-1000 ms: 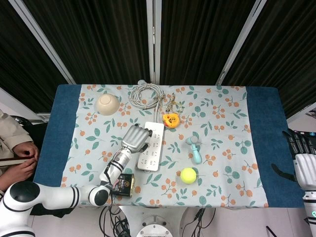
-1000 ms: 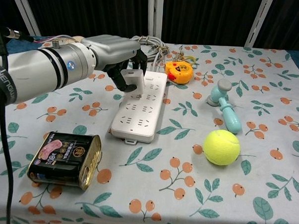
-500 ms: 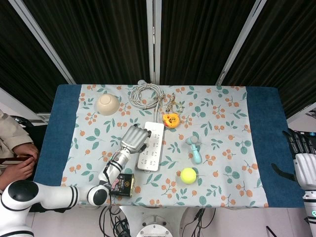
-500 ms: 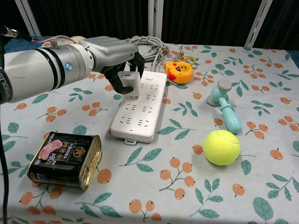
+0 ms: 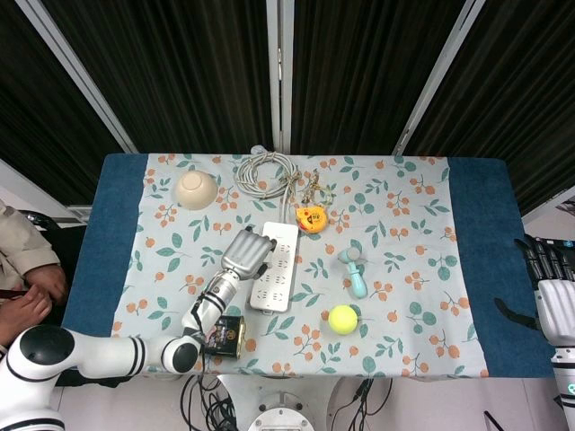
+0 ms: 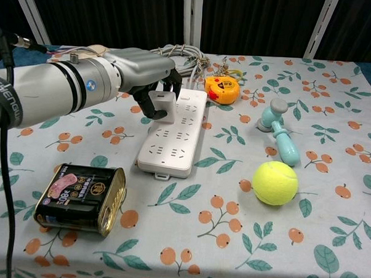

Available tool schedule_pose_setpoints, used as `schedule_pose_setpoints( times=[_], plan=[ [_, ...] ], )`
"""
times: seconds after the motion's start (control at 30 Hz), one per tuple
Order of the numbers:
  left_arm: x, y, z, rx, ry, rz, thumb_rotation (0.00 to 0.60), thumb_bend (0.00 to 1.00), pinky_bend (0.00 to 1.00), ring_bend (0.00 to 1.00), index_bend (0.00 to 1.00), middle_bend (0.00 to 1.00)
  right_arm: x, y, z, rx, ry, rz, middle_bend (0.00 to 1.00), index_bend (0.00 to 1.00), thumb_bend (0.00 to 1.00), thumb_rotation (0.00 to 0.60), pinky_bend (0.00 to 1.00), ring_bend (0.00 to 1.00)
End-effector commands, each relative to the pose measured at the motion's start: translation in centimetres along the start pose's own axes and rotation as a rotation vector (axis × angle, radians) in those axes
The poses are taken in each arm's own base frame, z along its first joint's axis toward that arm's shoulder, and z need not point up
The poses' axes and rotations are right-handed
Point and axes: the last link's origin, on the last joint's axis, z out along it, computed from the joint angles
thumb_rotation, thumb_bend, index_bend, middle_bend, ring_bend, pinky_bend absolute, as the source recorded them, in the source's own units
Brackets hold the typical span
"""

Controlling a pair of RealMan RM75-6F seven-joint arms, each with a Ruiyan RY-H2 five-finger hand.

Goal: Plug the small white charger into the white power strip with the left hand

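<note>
The white power strip (image 6: 176,135) (image 5: 276,277) lies lengthwise in the middle of the floral cloth. My left hand (image 6: 139,72) (image 5: 246,254) hovers over its left edge, pinching the small white charger (image 6: 162,105), which hangs tilted just above the strip's far-left sockets. I cannot tell whether the prongs touch the strip. In the head view the hand hides the charger. My right hand (image 5: 552,287) stays off the table's right edge, fingers spread, holding nothing.
A black tin can (image 6: 81,198) lies at the front left. A yellow tennis ball (image 6: 275,182) and a teal handled tool (image 6: 278,132) sit right of the strip. A yellow tape measure (image 6: 222,88), coiled cable (image 6: 186,55) and bowl (image 5: 196,189) are behind.
The left hand has shifted slightly toward the near side and lowered the charger a little over the strip's left side. The right hand has not moved.
</note>
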Motion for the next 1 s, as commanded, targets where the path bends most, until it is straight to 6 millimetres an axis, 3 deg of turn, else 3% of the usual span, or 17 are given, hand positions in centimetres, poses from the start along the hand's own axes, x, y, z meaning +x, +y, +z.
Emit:
schedule_pose_setpoints(
  times=[0.03, 0.6, 0.73, 0.83, 1.0],
  plan=[
    [-0.2, 0.2, 0.2, -0.002, -0.011, 0.009, 0.600, 0.44, 0.32, 0.52, 0.66, 0.70, 0.0, 0.1, 0.0, -0.002, 0.001, 0.000, 0.02, 0.00, 0.13, 0.600, 0.00, 0.00],
    [-1.0, 0.6, 0.3, -0.011, -0.023, 0.025, 0.600, 0.42, 0.31, 0.52, 0.64, 0.68, 0.0, 0.2, 0.0, -0.007, 0.004, 0.001, 0.02, 0.00, 0.13, 0.600, 0.00, 0.00],
    [-0.8, 0.5, 0.1, -0.012, -0.011, 0.014, 0.600, 0.24, 0.30, 0.37, 0.38, 0.49, 0.1, 0.3, -0.1, -0.009, 0.007, 0.002, 0.02, 0.00, 0.13, 0.600, 0.00, 0.00],
    [-0.4, 0.3, -0.2, -0.008, 0.006, -0.009, 0.600, 0.16, 0.26, 0.21, 0.21, 0.31, 0.1, 0.3, -0.2, -0.009, 0.009, 0.003, 0.02, 0.00, 0.13, 0.600, 0.00, 0.00],
    [0.5, -0.7, -0.8, 0.006, 0.046, -0.056, 0.600, 0.14, 0.18, 0.13, 0.14, 0.21, 0.2, 0.3, -0.3, -0.008, 0.013, 0.005, 0.02, 0.00, 0.13, 0.600, 0.00, 0.00]
  ],
)
